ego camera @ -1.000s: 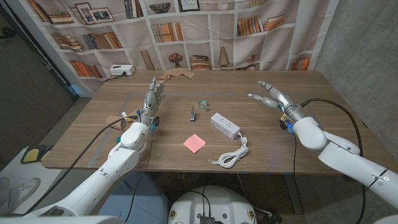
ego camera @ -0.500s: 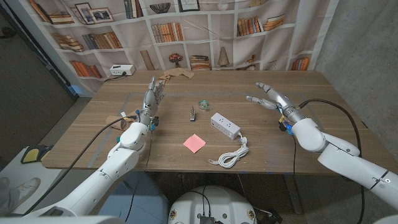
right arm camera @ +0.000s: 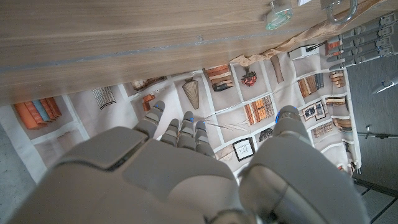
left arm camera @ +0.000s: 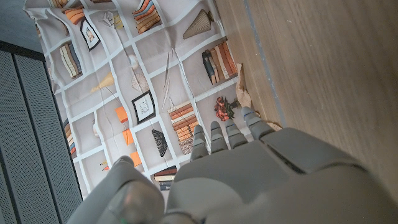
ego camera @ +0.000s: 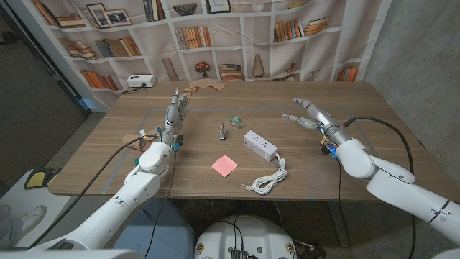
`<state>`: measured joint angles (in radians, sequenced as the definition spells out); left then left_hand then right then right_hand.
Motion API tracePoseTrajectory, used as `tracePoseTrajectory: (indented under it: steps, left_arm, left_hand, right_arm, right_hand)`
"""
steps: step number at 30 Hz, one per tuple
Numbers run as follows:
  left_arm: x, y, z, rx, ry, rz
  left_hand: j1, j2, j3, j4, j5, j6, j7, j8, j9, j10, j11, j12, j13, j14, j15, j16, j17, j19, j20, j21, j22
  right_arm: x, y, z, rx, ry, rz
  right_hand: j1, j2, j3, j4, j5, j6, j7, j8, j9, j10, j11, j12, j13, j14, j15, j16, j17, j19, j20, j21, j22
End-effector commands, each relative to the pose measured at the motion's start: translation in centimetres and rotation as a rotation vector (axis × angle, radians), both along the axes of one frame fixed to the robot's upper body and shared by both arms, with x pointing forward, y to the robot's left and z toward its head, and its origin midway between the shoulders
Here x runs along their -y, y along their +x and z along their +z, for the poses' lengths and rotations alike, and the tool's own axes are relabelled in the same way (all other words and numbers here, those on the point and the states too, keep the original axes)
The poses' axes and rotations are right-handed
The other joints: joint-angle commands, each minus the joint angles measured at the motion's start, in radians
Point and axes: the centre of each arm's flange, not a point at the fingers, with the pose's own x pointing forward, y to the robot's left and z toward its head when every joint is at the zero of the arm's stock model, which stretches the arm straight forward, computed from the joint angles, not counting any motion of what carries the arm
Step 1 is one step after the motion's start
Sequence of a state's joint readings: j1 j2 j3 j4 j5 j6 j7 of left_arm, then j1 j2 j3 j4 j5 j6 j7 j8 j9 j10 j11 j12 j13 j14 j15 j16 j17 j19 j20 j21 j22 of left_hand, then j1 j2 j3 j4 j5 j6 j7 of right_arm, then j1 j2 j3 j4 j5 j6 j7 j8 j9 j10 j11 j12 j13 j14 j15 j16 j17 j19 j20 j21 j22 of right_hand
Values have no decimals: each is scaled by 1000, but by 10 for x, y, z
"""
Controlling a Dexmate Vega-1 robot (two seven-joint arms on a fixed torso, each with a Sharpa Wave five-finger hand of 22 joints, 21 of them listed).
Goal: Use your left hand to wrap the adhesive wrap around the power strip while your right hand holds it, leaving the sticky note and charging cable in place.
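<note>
Bookshelf backdrop stands behind the desk. Power strip lies frame centre, adhesive wrap just above it. Right hand, fingers spread and empty, hovers right of the strip, presumably to steady it. Left hand waits upright, empty.

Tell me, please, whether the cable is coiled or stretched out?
Coiled: the cable lies in a loose bundle beside the power strip.

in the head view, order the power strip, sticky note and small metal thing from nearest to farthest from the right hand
1. Power strip, just to the left of the right hand, mid-table.
2. Small metal thing, further left, beyond the strip.
3. Sticky note, left and towards the table's near edge.
</note>
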<state>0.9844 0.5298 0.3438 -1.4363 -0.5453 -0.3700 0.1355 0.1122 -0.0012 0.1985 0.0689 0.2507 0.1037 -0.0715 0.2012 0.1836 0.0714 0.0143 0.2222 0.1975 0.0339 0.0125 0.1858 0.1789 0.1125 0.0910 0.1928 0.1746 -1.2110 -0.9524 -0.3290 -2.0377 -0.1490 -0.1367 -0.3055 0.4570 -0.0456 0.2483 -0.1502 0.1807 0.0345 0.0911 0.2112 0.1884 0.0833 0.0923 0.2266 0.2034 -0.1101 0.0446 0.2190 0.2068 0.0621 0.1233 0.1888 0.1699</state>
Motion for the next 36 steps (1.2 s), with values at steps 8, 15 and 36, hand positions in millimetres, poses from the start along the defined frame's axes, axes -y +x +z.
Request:
tracePoseTrajectory:
  steps: [8, 15, 36]
  left_arm:
    - [1, -2, -4, 4, -2, -1]
    - [0, -5, -6, 4, -7, -1]
    - [3, -5, -15, -8, -15, -13]
  left_hand:
    - [5, 5, -4, -1, 0, 7, -2, -5, 3, 8, 1, 1, 4, 1, 3, 3, 4, 5, -6, 2, 3]
    - [6, 6, -5, -2, 0, 10, -1, -4, 3, 9, 2, 1, 4, 4, 1, 4, 4, 7, -8, 3, 3]
    - [7, 7, -7, -3, 0, 12, 1, -4, 3, 9, 3, 0, 4, 5, 2, 4, 4, 7, -9, 3, 3]
  right_arm:
    - [-8, -7, -8, -4, -3, -3]
    - [-11, -9, -10, -11, -14, -4]
    - [-19, -15, -16, -28, -45, -5]
  right_hand:
    - [6, -5, 1, 9, 2, 9, 1, 2, 2, 17, -1, 6, 4, 14, 0, 5, 3, 28, -10, 12, 2]
    - [10, -5, 1, 8, 2, 12, 7, 1, 2, 16, 7, 3, 4, 18, 13, 4, 1, 47, -20, 17, 2]
    - [14, -4, 1, 8, 2, 15, 9, -1, 3, 12, 10, -2, 4, 37, 15, 7, -1, 54, -12, 14, 1]
